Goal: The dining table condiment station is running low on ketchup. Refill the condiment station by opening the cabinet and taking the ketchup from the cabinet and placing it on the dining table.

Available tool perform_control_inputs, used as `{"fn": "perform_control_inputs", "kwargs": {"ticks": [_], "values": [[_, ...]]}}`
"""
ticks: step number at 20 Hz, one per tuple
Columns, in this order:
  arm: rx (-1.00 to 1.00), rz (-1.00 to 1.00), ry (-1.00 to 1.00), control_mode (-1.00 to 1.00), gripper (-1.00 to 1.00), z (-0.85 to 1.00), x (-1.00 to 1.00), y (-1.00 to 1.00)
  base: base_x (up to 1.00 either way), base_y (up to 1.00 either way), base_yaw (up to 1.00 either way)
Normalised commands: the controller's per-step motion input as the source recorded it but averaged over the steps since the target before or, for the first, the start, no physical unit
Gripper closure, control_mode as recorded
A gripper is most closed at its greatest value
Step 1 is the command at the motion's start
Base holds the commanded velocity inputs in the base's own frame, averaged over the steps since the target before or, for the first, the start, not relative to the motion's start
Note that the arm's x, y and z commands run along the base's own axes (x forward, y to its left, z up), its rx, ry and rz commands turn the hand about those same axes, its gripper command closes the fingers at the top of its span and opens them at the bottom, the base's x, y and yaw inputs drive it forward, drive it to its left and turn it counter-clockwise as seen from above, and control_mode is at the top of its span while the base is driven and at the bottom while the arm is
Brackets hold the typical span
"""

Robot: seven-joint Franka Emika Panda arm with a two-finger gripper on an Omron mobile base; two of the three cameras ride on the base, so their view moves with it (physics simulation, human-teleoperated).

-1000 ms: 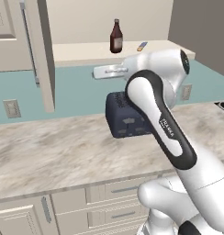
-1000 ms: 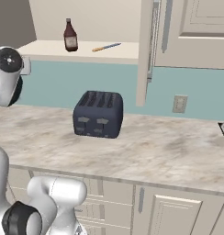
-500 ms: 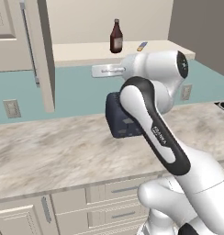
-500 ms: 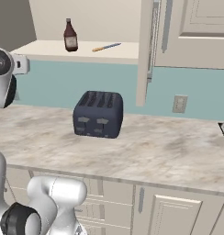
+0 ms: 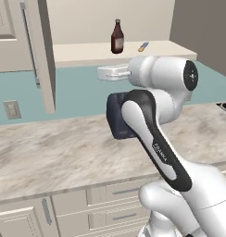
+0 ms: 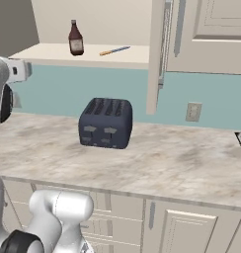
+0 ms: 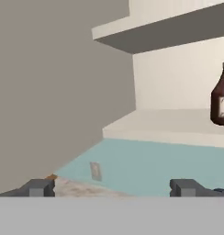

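Note:
The ketchup (image 5: 116, 37) (image 6: 75, 38), a dark reddish-brown bottle, stands upright on the beige shelf (image 5: 87, 52) of the open cabinet; its door (image 5: 40, 51) (image 6: 156, 54) hangs swung out. In the hand view the ketchup (image 7: 221, 96) sits at the right edge, on the shelf (image 7: 169, 123). My gripper (image 5: 101, 73) (image 7: 111, 188) hovers just below and in front of the shelf's edge, lower than the bottle and apart from it. It is open, fingertips (image 7: 40, 187) wide apart with nothing between. The dining table is out of view.
A dark toaster (image 6: 106, 122) stands on the marble-look wall counter (image 5: 50, 152) under the shelf, half hidden by my arm in the left base view. A small blue-and-yellow utensil (image 6: 114, 50) lies on the shelf right of the bottle. A closed cupboard door (image 6: 216, 29) flanks the opening.
My arm's elbow has swung a little while the hand has kept almost the same spot under the shelf edge. The bottle and the door have not moved.

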Motion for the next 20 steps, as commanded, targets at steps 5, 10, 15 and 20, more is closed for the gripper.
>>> {"fn": "perform_control_inputs", "kwargs": {"ticks": [5, 10, 15, 20], "values": [[-0.02, -0.18, -0.06, -1.0, -1.0, 0.26, 0.02, -0.1, 0.0, 0.0, 0.0], [0.0, -0.24, 0.0, -1.0, -1.0, 0.2, 0.0, -0.16, 0.0, 0.0, 0.0], [-0.05, -0.3, -0.02, -1.0, -1.0, 0.28, 0.09, -0.01, 0.0, 0.0, 0.0], [-0.03, -0.15, -0.01, -1.0, -1.0, 0.26, 0.24, -0.04, 0.0, 0.0, 0.0]]}}
